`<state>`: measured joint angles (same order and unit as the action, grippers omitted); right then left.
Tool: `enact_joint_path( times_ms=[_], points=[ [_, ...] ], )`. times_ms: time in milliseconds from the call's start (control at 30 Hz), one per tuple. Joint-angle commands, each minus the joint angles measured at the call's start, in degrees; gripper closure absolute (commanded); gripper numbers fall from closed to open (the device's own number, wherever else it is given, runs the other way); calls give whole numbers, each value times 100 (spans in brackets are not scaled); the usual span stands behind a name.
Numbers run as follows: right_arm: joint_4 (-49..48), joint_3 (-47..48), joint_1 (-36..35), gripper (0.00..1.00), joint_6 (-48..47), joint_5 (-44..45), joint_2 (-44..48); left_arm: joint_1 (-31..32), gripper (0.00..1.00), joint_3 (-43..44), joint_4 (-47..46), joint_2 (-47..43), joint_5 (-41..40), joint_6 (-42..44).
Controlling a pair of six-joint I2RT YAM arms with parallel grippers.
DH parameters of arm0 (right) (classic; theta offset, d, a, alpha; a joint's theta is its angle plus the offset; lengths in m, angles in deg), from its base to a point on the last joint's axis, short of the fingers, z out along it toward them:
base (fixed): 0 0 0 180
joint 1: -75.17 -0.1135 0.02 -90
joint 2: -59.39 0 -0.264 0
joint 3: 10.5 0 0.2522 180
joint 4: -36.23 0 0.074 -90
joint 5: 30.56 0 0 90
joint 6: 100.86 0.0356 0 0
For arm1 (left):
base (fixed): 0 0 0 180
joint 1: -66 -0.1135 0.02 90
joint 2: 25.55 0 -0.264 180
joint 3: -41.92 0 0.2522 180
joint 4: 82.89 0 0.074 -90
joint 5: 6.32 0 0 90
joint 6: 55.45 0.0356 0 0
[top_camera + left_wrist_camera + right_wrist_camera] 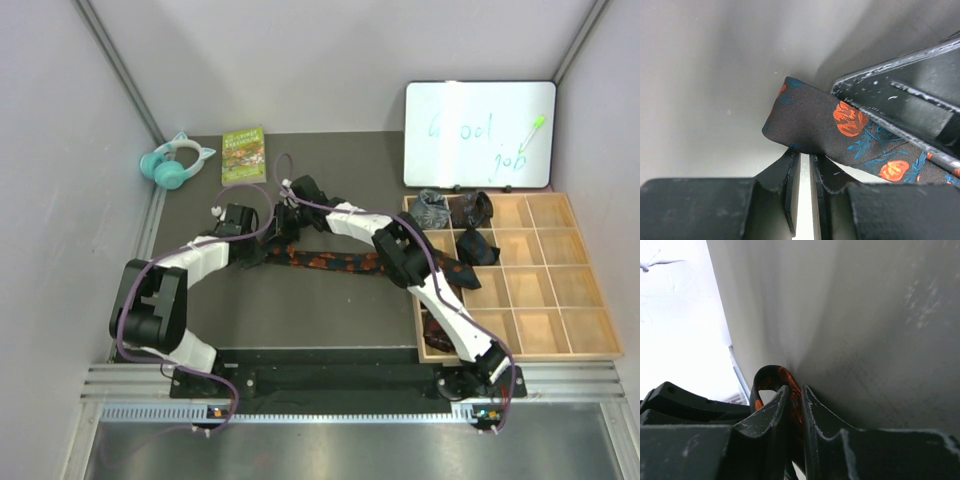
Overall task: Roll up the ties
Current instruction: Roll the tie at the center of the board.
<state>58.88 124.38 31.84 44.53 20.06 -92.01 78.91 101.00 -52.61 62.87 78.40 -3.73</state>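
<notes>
A black tie with orange-red blotches point(335, 262) lies in a long strip across the dark mat, its right end reaching the tray. My left gripper point(266, 250) is at the tie's left end. In the left wrist view its jaws point(805, 154) are nearly closed and pinch the edge of the tie point(810, 117). My right gripper point(287, 222) is just behind it. In the right wrist view it point(796, 390) is shut on a folded loop of the tie point(771, 376). Rolled ties sit in the tray: grey point(432, 208), dark brown point(470, 208) and a dark one point(476, 246).
A wooden compartment tray point(580, 290) stands at the right. A whiteboard point(480, 135) leans at the back right. A green book point(243, 155) and teal headphones point(175, 165) lie at the back left. Walls close in on both sides.
</notes>
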Motion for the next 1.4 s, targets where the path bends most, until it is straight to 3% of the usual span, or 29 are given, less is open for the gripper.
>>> enact_joint_path(
  times_ms=[0,200,500,633,733,867,1033,1133,1367],
  points=[
    [-317,-97,-167,84,182,-158,40,-34,82,-67,45,193,0,31],
    [-300,-27,-70,81,217,-88,127,-34,82,-260,414,-316,80,66],
    [-62,298,193,59,235,-8,408,-25,79,-287,1696,-1924,-87,224],
    [165,307,343,57,130,52,760,-121,71,-103,2040,-2434,-334,444],
    [298,-182,422,57,-72,210,1286,-604,62,55,2075,-2523,174,584],
    [89,-1203,422,61,-222,369,2068,-1464,53,117,1786,-2462,1168,743],
    [-519,-2354,335,76,-73,281,2781,-1712,45,82,1111,-2128,2029,726],
    [-528,-2487,246,82,-91,229,2791,-1748,38,-58,697,-2022,2285,699],
    [-686,-2479,71,88,33,176,2493,-1765,36,-102,239,-1732,2251,761]
  ],
)
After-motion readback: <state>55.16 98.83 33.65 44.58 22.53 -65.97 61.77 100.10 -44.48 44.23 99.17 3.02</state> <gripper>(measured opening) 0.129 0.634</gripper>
